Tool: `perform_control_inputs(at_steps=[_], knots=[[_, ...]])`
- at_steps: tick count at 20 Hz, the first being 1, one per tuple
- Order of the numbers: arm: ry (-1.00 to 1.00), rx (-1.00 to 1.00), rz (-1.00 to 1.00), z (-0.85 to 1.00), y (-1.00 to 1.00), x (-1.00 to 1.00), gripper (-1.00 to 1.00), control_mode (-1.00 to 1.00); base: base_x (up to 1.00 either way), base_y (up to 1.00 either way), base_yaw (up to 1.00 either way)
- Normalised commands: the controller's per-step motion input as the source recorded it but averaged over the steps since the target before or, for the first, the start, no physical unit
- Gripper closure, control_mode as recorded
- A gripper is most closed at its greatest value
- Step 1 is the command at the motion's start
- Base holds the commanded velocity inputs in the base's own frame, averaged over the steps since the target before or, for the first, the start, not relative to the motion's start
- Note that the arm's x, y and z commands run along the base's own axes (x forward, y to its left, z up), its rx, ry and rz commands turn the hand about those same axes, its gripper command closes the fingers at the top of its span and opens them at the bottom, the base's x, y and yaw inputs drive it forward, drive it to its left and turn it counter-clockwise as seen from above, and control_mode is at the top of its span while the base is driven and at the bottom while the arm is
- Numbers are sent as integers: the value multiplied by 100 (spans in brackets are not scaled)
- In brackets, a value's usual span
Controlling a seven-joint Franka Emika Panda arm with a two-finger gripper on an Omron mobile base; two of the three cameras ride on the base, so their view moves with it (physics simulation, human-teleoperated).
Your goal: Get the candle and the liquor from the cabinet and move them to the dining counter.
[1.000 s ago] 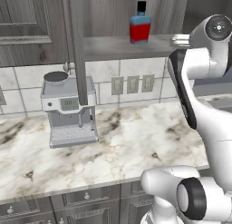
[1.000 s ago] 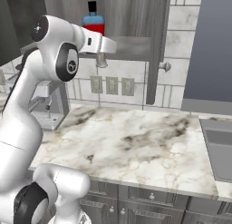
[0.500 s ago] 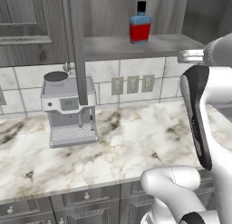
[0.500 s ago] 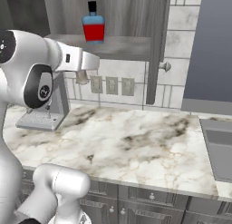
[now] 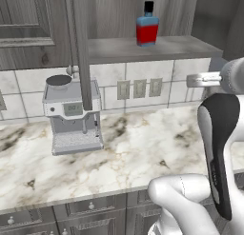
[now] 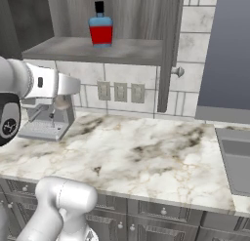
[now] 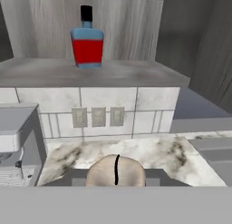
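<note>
Candle (image 7: 116,171) first: a pale rounded stub sits right at the bottom of the hand view, pinched between the two dark fingertips, so the gripper (image 6: 62,102) is closed on it. In the right base view the same pale lump shows under the end of the hand, in front of the coffee machine (image 5: 72,116). A second ago the hand was up at shelf level beside the liquor (image 5: 147,28); now it has pulled back and dropped below the open cabinet (image 5: 157,46) shelf, over the marble worktop (image 6: 141,154). That reads as the candle already taken out and the arm retreating with it.

The liquor stands upright on the cabinet shelf, untouched and alone, well apart from the hand. The cabinet door (image 5: 80,48) hangs open edge-on.

My judgement: the first pickup is done, the carry to the dining counter comes next, and the bottle needs a second trip.
</note>
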Motion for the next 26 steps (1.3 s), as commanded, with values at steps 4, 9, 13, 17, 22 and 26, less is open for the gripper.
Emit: perform_control_inputs(at_steps=[4,9,13,17,22,26], knots=[[1,0,6,0,18,-12,100,-100,0,0,0],[1,0,0,0,11,-5,100,-100,0,0,0],[0,0,3,0,2,-1,100,-100,0,0,0],[0,0,4,0,1,-2,100,-100,0,0,0],[0,0,8,0,0,-2,100,-100,0,0,0],[0,0,7,0,2,-2,100,-100,0,0,0]])
